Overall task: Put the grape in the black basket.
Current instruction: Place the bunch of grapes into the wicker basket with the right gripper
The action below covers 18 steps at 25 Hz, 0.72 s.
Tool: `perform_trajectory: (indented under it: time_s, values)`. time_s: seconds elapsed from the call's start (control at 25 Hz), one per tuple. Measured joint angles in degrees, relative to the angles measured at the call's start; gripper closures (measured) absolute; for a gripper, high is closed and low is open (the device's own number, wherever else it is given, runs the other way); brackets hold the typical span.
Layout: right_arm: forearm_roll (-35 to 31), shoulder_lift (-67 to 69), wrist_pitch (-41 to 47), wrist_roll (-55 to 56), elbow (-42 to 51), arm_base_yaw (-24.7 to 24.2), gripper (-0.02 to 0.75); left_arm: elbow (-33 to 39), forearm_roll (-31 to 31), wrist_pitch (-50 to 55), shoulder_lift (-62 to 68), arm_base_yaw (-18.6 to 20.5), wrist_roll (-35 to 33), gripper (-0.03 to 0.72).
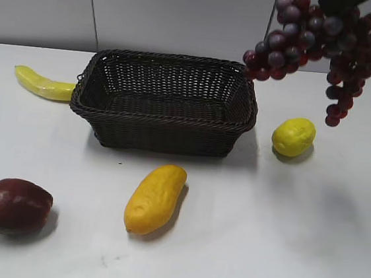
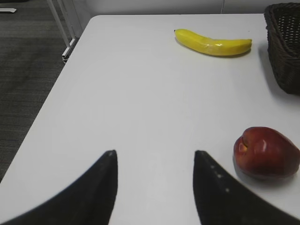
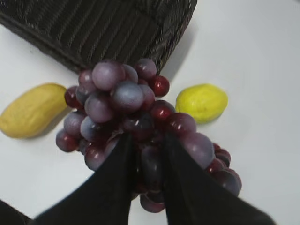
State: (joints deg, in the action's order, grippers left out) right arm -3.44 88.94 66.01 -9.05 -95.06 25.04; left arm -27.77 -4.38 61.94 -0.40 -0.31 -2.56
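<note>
One grape (image 1: 315, 40) bunch, one black basket (image 1: 164, 103), one banana (image 1: 42, 84), one mango (image 1: 155, 198), one lemon (image 1: 293, 136), one apple (image 1: 14, 206).

Both the left tool (image 2: 154, 187) and right tool (image 3: 145, 183) have matte black, tapering curved fingers.

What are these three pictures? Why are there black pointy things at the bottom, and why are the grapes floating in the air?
This is a robot with two arms, each ending in a two-fingered pincher called a gripper. One picture is taken from in front of the white table. The other two come from little cameras on the robot's wrists, so the black pointy things are its own fingers.

The grapes aren't floating. The right gripper is pinching the long bunch of dark red and purple grapes and holding it up near the big dark woven basket. The left gripper is open and holds nothing.

On the table lie a long yellow banana, a dark red apple, an orange-yellow mango and a small yellow lemon.
</note>
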Motion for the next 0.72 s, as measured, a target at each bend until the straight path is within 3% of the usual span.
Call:
perform_trajectory:
  time_s: [0.28,0.72]
  values:
    - [-0.9,6.8,0.0,0.0,-13.4,0.0,0.606,0.0,0.0,0.0,0.0,0.0,0.0,0.208]
    - [-13.2,26.7,-1.6,-2.4,-31.8,0.0,0.614,0.0,0.0,0.0,0.0,0.0,0.0,0.208]
